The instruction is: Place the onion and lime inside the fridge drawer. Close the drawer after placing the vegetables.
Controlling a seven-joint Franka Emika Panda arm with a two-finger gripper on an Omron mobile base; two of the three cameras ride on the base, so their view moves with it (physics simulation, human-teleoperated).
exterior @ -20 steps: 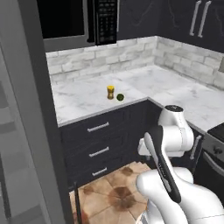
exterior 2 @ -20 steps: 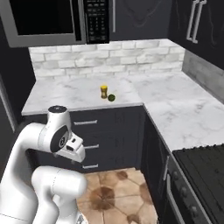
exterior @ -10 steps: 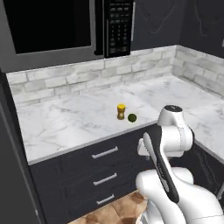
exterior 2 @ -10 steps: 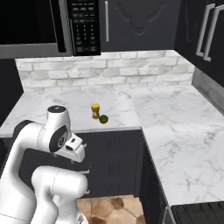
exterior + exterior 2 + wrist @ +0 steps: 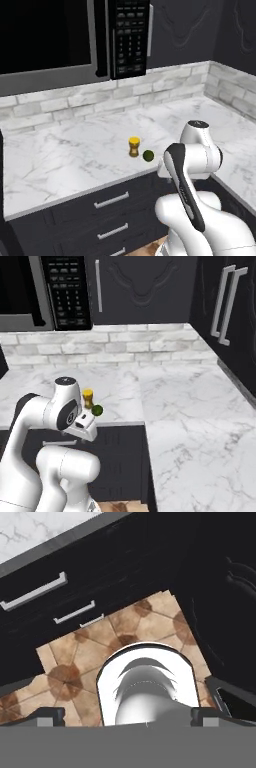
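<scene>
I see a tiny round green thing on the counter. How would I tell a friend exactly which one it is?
Start at the microwave above the white marble counter. Below its keypad, near the counter's front edge, two small things sit side by side. The lime is the dark olive-green ball, lower and rounder than the upright yellow-capped jar beside it.

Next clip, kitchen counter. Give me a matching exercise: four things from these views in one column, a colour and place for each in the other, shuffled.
Things:
1. lime
2. small jar
3. microwave
4. drawer handle

Descriptions:
A. silver, on a dark cabinet front below the countertop
B. dark green, on the marble counter near its front edge
C. black, mounted above the counter
D. yellow-topped, standing on the counter beside the green ball

Pairs: 1-B, 2-D, 3-C, 4-A
</scene>
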